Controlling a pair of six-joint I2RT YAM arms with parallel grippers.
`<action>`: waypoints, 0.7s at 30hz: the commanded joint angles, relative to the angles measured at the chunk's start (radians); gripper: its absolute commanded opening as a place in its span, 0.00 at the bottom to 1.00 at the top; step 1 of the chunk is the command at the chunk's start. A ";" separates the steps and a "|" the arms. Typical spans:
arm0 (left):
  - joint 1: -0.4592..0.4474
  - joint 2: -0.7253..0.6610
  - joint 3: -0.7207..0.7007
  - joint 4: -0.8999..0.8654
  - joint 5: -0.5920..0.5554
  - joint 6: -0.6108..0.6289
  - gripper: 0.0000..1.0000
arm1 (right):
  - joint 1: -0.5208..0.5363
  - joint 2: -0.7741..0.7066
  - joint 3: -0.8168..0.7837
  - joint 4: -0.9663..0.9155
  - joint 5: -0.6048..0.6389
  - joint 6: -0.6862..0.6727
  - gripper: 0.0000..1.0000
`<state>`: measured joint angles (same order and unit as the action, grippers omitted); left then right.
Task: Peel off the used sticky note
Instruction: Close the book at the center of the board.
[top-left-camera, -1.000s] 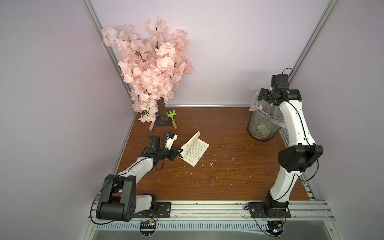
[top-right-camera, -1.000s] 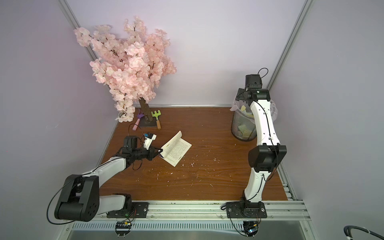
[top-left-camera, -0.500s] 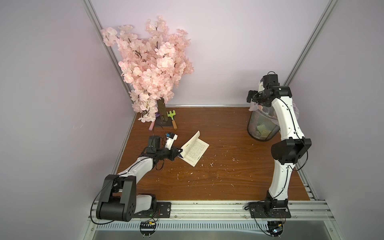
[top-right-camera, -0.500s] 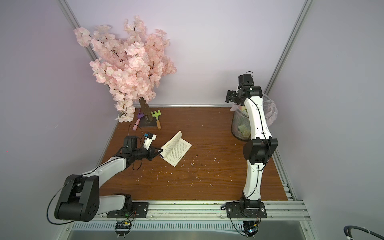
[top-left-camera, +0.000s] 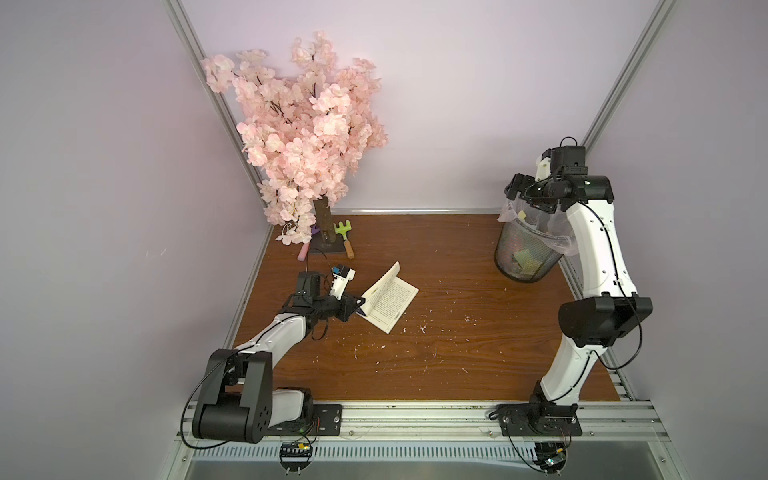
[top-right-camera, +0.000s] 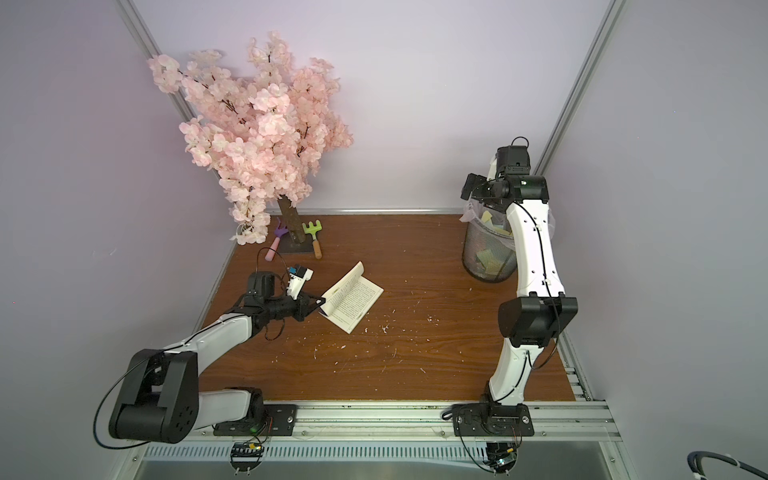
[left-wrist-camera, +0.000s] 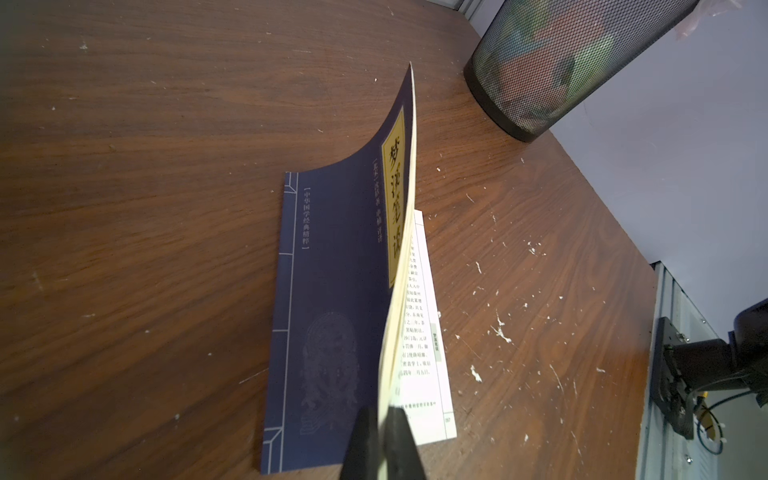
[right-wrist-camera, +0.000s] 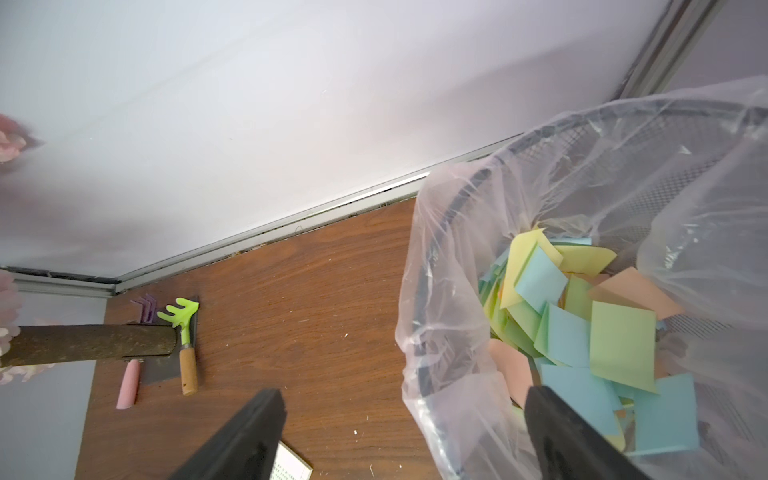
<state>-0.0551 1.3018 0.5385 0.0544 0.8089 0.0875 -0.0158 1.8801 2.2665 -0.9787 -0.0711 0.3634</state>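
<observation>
1 s span: right arm (top-left-camera: 598, 249) swung in twd table (top-left-camera: 457, 353) centre, then back out; right gripper (top-left-camera: 515, 192) again over rim of black mesh wastebasket w/ clear liner (top-left-camera: 521, 249).

Left arm (top-left-camera: 282, 332) stretched low and forward, left gripper (top-left-camera: 358, 302) pinched tight on the book (top-left-camera: 390, 301) (fingers pressed together in the wrist view). Right arm (top-left-camera: 598, 249) reared up tall, right gripper (right-wrist-camera: 403, 401) spread wide, empty.
</observation>
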 joint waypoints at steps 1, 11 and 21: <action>-0.024 -0.019 0.011 -0.057 0.008 0.053 0.01 | 0.017 -0.111 -0.041 0.058 0.058 0.013 0.92; -0.089 -0.129 0.066 -0.238 0.059 0.247 0.98 | 0.232 -0.400 -0.493 0.210 0.084 0.048 0.92; -0.086 0.052 0.226 -0.240 -0.477 0.217 0.00 | 0.557 -0.631 -1.230 0.651 -0.046 0.191 0.92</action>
<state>-0.1364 1.2758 0.7250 -0.1509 0.5419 0.3046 0.4843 1.2942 1.1297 -0.5091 -0.0799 0.4942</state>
